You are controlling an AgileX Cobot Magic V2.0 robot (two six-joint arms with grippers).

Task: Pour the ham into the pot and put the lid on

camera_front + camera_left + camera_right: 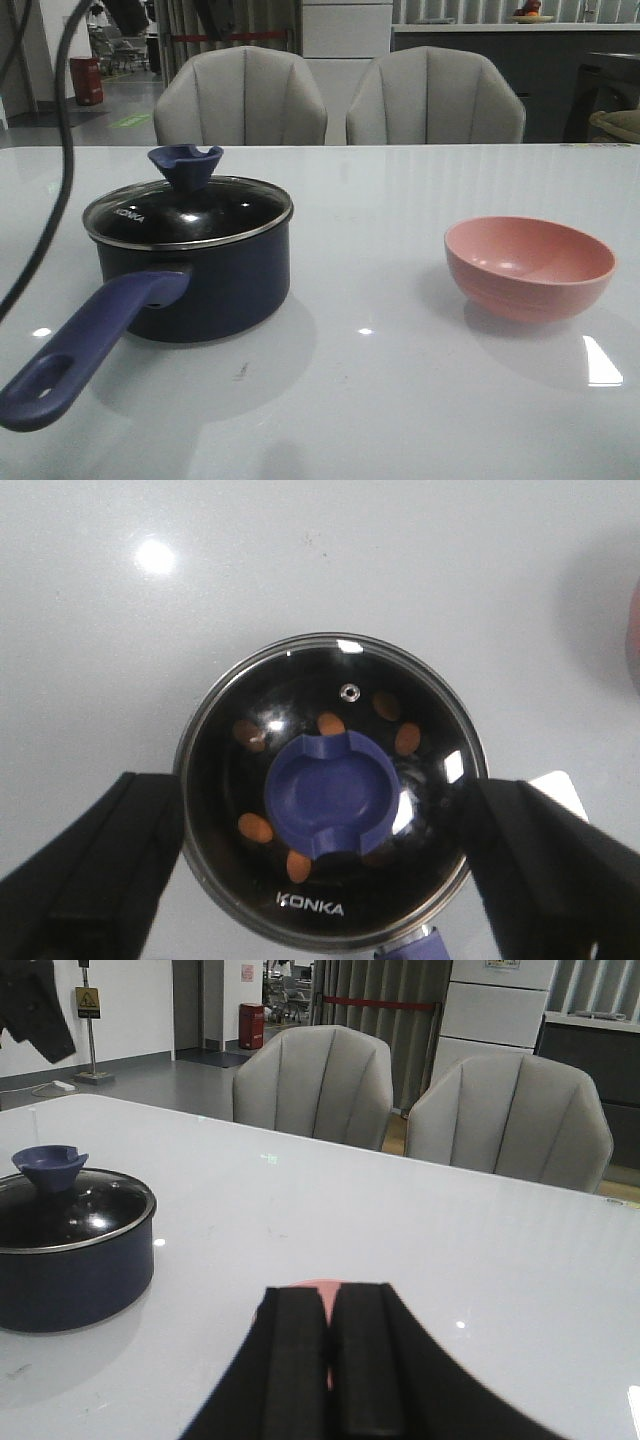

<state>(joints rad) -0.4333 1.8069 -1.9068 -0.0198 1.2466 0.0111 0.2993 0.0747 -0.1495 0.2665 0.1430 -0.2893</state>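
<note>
We see the pot (205,280) on the left of the table (380,400) with the lid (187,212) seated on it, handle pointing near-left. Through the glass the ham (256,827) lies inside (several orange chunks). The left gripper (320,865) hangs wide apart above the lid, touching nothing. The right gripper (330,1360) has its fingers pressed together, empty, on the near side of the pink bowl (529,265) on the right.

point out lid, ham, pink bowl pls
lid (200,212): front view, dark glass dome.
ham (407,738): left wrist view, one chunk seen through the glass.
pink bowl (545,293): front view, outer wall.
</note>
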